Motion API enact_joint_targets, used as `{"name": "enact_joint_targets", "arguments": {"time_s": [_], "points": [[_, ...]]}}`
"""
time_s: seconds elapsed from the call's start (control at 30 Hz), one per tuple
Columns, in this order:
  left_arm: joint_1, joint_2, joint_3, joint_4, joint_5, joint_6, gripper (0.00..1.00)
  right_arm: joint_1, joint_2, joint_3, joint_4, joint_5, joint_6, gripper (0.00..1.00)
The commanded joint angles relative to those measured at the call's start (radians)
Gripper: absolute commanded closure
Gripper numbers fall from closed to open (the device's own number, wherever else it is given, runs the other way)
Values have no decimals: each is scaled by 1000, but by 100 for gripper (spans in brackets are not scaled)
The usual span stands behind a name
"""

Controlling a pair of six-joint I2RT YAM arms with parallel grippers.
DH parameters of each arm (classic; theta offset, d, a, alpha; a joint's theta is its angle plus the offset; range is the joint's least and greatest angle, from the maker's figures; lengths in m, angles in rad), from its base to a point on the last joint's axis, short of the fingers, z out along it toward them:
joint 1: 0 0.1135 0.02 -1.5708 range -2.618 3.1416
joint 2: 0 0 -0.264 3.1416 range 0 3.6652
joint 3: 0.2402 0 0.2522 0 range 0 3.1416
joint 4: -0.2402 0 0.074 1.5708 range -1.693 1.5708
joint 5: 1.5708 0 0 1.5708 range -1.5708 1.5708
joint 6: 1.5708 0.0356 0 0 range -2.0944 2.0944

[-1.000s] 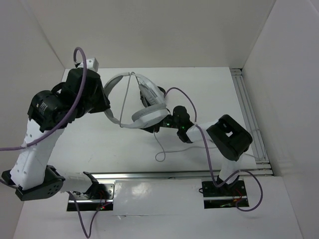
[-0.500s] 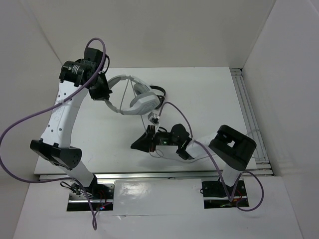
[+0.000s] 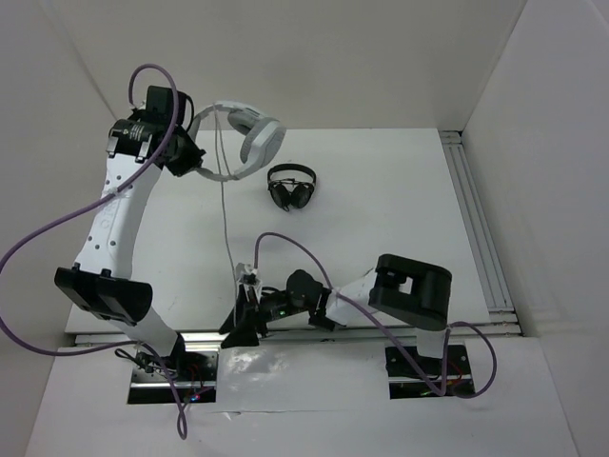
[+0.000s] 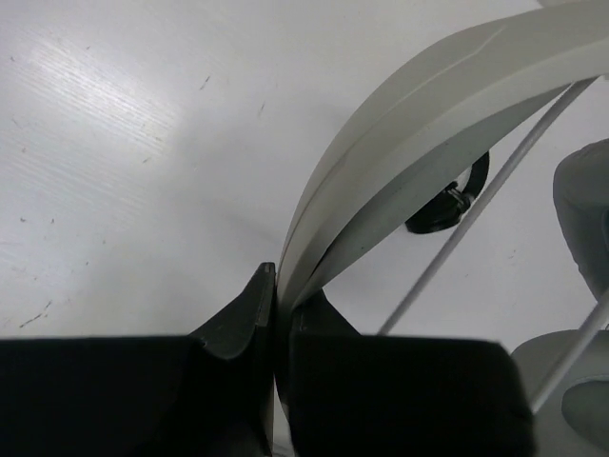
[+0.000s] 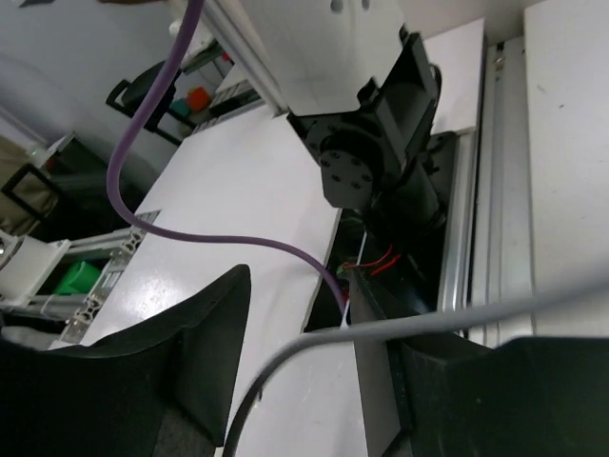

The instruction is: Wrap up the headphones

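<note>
Whereas a moment ago the large white and light-grey over-ear headphones (image 3: 249,141) were held high over the middle of the matte white table (image 3: 400,190), they are now seen carried lower, toward the far left corner. A smaller pair of black headphones (image 3: 291,188), covered by them before, is now exposed and lies flat on the table. The right gripper (image 3: 243,314) has been drawn back from mid-table to the near edge, close to the left arm's base.

The wide, smooth plastic headband (image 4: 419,133) is pinched by the left gripper (image 4: 275,286), whose black fingers are pressed tight against the band's edge. Seen from above, the band's arc runs left to right away from that grip, and the chunky earcups (image 4: 585,214) are carried at its right end.

The long thin grey cable (image 3: 225,224) is stretched almost straight from the headphones down toward the near edge, where it is met by the right gripper. In the right wrist view the dark fingers are spread apart, with a clear gap between them. The cable crosses that gap and is laid over one finger. A glossy purple robot cable (image 5: 190,233) is looped across the background there.
</note>
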Motion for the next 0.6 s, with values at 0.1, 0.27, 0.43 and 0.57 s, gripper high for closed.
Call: {"name": "enact_joint_targets", "arguments": {"time_s": [0.1, 0.27, 0.43, 0.57], "points": [[21, -53, -37, 169, -39, -69, 100, 54, -4, 95, -84, -3, -71, 56], [75, -73, -120, 196, -39, -2, 100, 73, -107, 108, -263, 41, -163, 94], [156, -63, -157, 196, -63, 52, 100, 91, -245, 146, -589, 125, -310, 100], [196, -53, -180, 215, -63, 75, 100, 126, -340, 178, -785, 183, -375, 100]]}}
